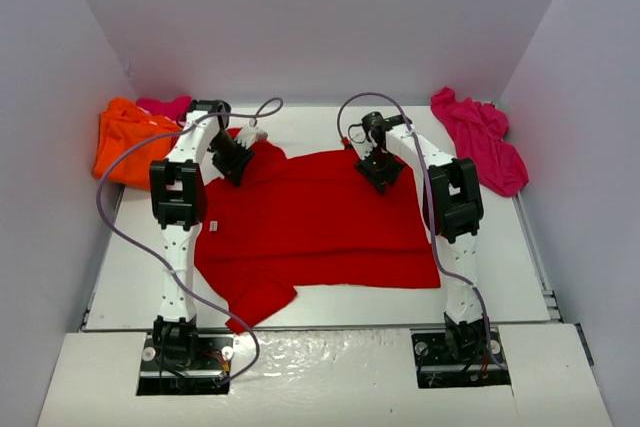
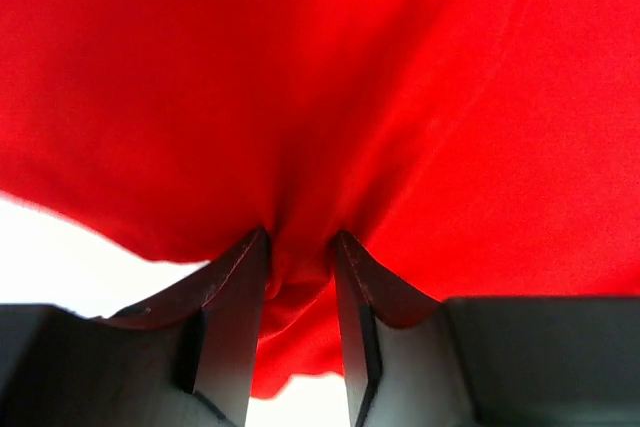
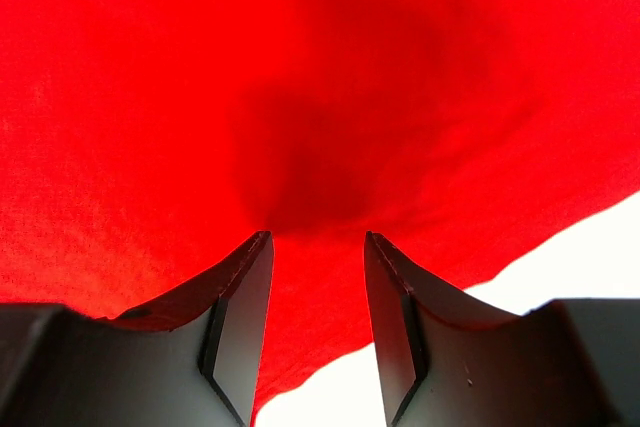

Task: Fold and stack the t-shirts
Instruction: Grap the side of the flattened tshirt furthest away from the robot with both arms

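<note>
A red t-shirt [image 1: 320, 222] lies spread flat in the middle of the table, with one sleeve trailing toward the front left. My left gripper [image 1: 232, 159] is at its back left corner and is closing on a bunched fold of the red cloth [image 2: 300, 67], gathered between its jaws [image 2: 300, 237]. My right gripper [image 1: 380, 172] is at the shirt's back edge. Its jaws [image 3: 318, 237] stand apart over flat red cloth [image 3: 150, 97], holding nothing. An orange t-shirt [image 1: 125, 142] and a magenta one [image 1: 165, 105] lie crumpled at the back left. A pink one [image 1: 482, 137] lies at the back right.
White walls [image 1: 320, 17] close in the table on the back and both sides. The white tabletop [image 1: 130, 277] shows around the red shirt. Purple cables [image 1: 120, 227] loop from both arms.
</note>
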`<move>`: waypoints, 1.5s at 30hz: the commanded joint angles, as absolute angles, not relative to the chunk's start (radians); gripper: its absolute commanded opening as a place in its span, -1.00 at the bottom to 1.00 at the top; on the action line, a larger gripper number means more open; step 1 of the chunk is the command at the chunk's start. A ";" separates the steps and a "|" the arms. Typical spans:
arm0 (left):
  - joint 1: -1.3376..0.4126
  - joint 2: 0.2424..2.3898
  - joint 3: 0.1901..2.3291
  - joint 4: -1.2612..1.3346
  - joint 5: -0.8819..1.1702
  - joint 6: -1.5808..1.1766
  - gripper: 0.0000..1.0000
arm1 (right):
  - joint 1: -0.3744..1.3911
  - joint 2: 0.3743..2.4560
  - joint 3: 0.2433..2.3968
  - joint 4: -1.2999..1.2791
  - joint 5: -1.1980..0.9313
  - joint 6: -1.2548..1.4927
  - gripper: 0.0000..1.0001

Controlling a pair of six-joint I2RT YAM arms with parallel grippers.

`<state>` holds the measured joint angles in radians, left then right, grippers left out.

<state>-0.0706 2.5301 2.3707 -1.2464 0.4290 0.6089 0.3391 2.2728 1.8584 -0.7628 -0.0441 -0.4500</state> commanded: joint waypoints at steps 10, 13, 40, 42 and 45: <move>-0.051 2.108 1.895 -1.027 0.445 0.600 -0.10 | 0.370 2.152 1.811 -0.764 -0.038 -0.474 -0.11; -0.044 2.093 1.984 -0.893 0.421 0.504 0.16 | 0.370 2.149 1.826 -0.760 -0.043 -0.467 -0.07; 0.114 2.405 2.341 -0.923 0.342 0.303 0.33 | 0.370 2.157 1.840 -0.742 -0.056 -0.485 0.02; 0.120 2.409 2.338 -0.927 0.335 0.303 0.33 | 0.370 2.159 1.838 -0.740 -0.062 -0.486 0.02; 0.123 2.435 2.360 -0.956 0.350 0.307 0.33 | 0.370 2.161 1.836 -0.739 -0.061 -0.485 0.02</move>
